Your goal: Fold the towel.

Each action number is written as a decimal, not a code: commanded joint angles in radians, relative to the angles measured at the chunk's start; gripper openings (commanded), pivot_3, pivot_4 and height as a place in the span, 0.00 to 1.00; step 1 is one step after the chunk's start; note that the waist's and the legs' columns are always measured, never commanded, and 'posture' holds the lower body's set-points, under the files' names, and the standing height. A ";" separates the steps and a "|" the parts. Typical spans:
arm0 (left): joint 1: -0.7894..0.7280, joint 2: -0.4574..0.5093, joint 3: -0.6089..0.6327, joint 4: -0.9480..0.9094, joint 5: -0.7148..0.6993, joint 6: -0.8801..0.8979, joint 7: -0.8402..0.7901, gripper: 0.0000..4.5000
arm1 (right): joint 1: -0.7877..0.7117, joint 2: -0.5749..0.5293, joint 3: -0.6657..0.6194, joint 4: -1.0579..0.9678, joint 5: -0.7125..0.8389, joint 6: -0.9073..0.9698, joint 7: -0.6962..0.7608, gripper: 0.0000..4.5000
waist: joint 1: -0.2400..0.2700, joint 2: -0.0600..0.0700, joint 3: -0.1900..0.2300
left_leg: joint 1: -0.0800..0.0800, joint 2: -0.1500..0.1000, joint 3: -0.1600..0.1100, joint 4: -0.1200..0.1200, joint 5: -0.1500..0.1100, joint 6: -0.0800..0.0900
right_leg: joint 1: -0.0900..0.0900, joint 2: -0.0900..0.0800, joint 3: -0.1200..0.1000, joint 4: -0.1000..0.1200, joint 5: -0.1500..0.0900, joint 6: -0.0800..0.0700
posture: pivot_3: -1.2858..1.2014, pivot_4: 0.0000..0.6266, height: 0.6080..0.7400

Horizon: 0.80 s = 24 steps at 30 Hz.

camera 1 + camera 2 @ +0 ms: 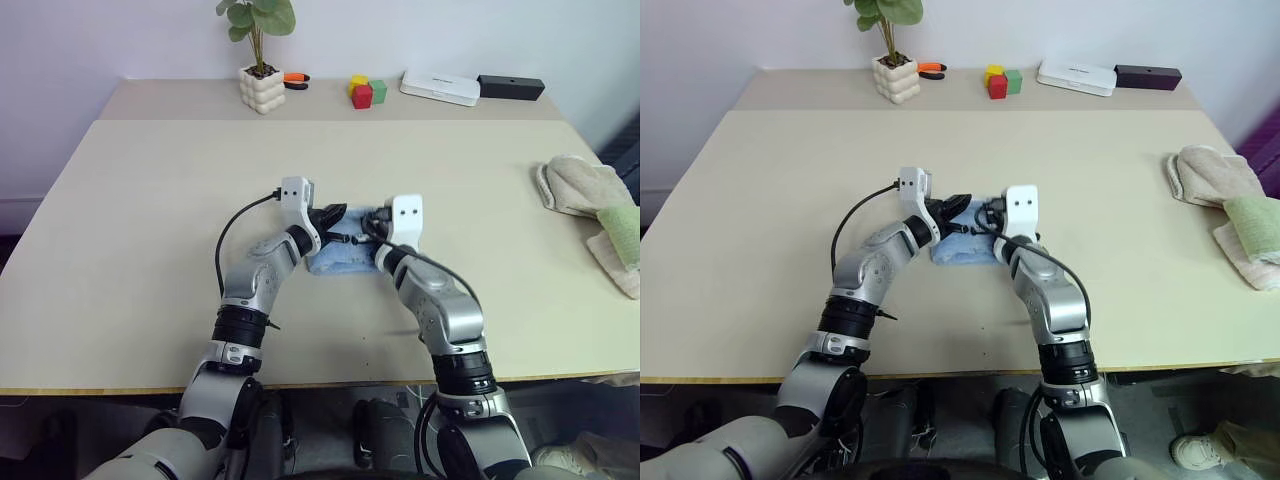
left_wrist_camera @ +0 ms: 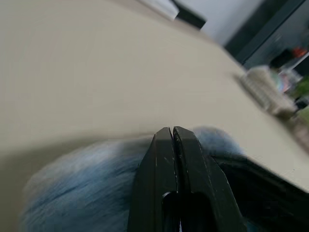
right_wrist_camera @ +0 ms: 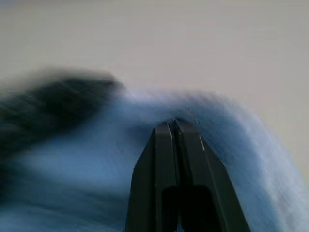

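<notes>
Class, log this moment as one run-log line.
task: fold towel | left gripper: shut, over towel | right gripper: shut, over towel | towel: small blue rectangle mid-table

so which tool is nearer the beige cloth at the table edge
Right. The right tool is over the towel at mid-table, on the side toward the beige cloth; the left tool sits just beyond it, farther away.

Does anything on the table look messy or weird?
The towel sits folded in a small rectangle mid-table, not spread flat. At the right edge, the beige cloth and pale green cloth lie in a loose heap.
</notes>
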 commanded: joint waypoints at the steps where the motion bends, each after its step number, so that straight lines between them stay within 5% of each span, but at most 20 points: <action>1: 0.007 0.024 -0.031 0.020 0.058 -0.065 -0.018 0.00 | 0.026 -0.025 -0.014 0.042 -0.040 -0.067 -0.008 0.01 | 0.001 0.000 0.000 | 0.001 0.000 0.000 0.000 0.000 0.000 | 0.001 0.000 0.000 0.000 0.000 0.000 | 0.52 0.24 0.96; 15: 0.031 0.074 -0.011 0.019 0.079 -0.101 -0.052 0.00 | 0.037 -0.066 -0.064 0.020 -0.054 -0.127 -0.030 0.01 | 0.000 0.000 -0.001 | 0.006 0.000 -0.001 0.000 -0.003 0.006 | 0.006 0.000 0.000 -0.001 0.000 0.000 | 0.52 0.24 0.96; 19: 0.045 0.098 -0.008 -0.078 0.004 -0.061 -0.161 0.06 | 0.014 -0.080 -0.109 -0.029 0.023 -0.075 0.028 0.30 | -0.003 0.001 -0.001 | 0.006 0.001 -0.001 0.000 -0.003 0.006 | 0.006 0.000 0.000 -0.001 0.000 0.000 | 0.52 0.24 0.96; 24: 0.033 0.188 0.004 -0.173 -0.011 -0.090 -0.247 0.51 | -0.085 -0.200 -0.213 -0.072 0.143 0.056 0.126 0.87 | -0.003 0.002 0.000 | 0.005 0.001 -0.001 0.000 -0.003 0.005 | 0.004 0.000 0.000 0.000 0.000 0.000 | 0.52 0.24 0.96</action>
